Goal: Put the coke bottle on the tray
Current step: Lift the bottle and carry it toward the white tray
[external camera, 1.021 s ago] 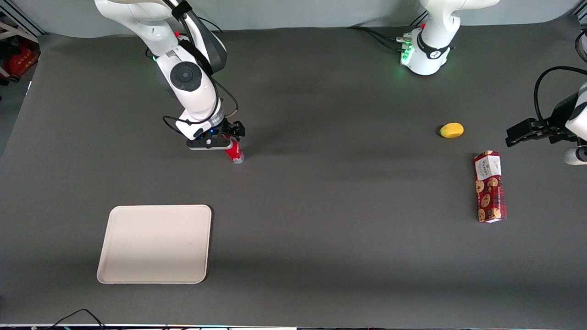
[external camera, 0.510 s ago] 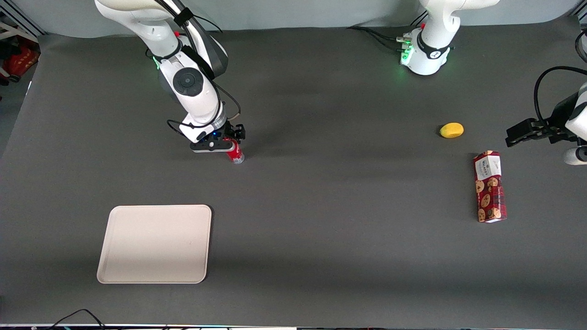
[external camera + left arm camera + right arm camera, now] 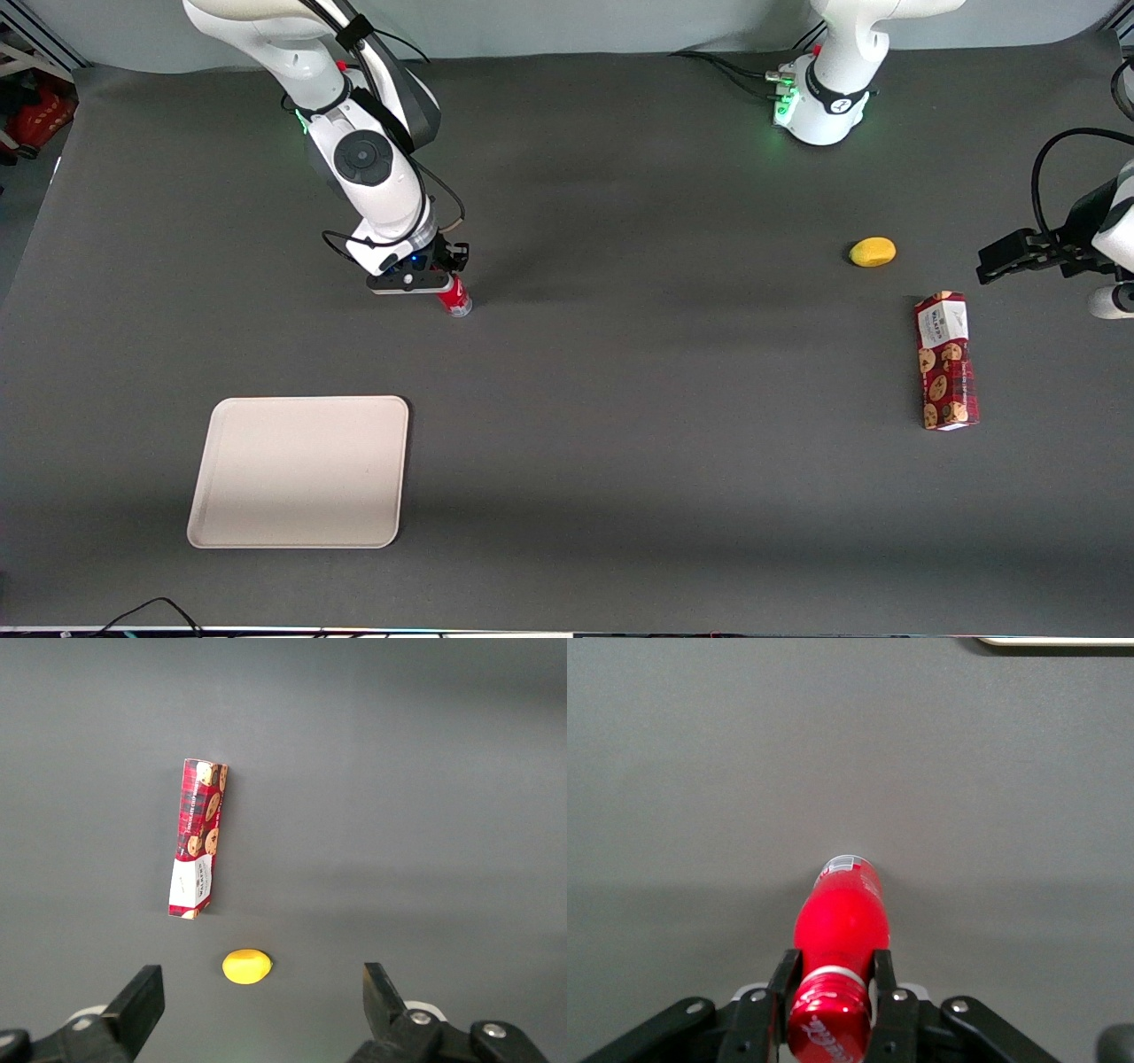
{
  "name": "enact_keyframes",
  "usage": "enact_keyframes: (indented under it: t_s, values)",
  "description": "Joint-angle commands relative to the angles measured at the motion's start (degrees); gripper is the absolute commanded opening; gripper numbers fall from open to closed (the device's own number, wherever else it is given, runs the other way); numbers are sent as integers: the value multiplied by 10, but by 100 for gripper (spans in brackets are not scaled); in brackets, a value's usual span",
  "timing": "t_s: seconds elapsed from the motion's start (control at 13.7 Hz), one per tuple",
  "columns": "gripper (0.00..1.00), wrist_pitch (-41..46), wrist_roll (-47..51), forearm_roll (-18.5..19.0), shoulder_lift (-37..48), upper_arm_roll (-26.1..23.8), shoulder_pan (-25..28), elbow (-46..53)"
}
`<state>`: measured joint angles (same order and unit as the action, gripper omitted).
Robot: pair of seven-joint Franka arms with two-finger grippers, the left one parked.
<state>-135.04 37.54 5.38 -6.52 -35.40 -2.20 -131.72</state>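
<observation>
The coke bottle (image 3: 455, 300), small and red with a red cap, stands on the dark table mat. My right gripper (image 3: 445, 283) is down over its top. In the right wrist view the gripper (image 3: 837, 964) has one finger on each side of the bottle (image 3: 842, 914), pressed against its neck just below the cap. The bottle's base rests on the mat. The cream-beige tray (image 3: 301, 470) lies flat nearer to the front camera than the bottle, with nothing on it. A sliver of its rim shows in the right wrist view (image 3: 1054, 641).
A yellow lemon-like object (image 3: 873, 252) and a red cookie box (image 3: 946, 361) lie toward the parked arm's end of the table. Both also show in the left wrist view, the yellow object (image 3: 246, 966) and the box (image 3: 197, 850).
My gripper has come down a little over the bottle's top and its fingers have closed in on the neck. The bottle has stayed in place.
</observation>
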Motion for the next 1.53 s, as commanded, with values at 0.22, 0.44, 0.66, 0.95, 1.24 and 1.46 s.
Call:
enact_keyframes:
  t_s: [0.22,0.44,0.66,0.95,1.24,1.46]
  values:
    - [0,173,12,5,46,1,-1,123]
    - [0,291,-38,-23,40,14,-4,254]
    - [0,369,-179,-31,24,97,-1,373]
    - [0,407,-366,-21,-50,179,-3,499]
    - [0,406,-542,-20,-124,262,-3,568]
    - [0,398,-678,-22,-192,329,-3,617]
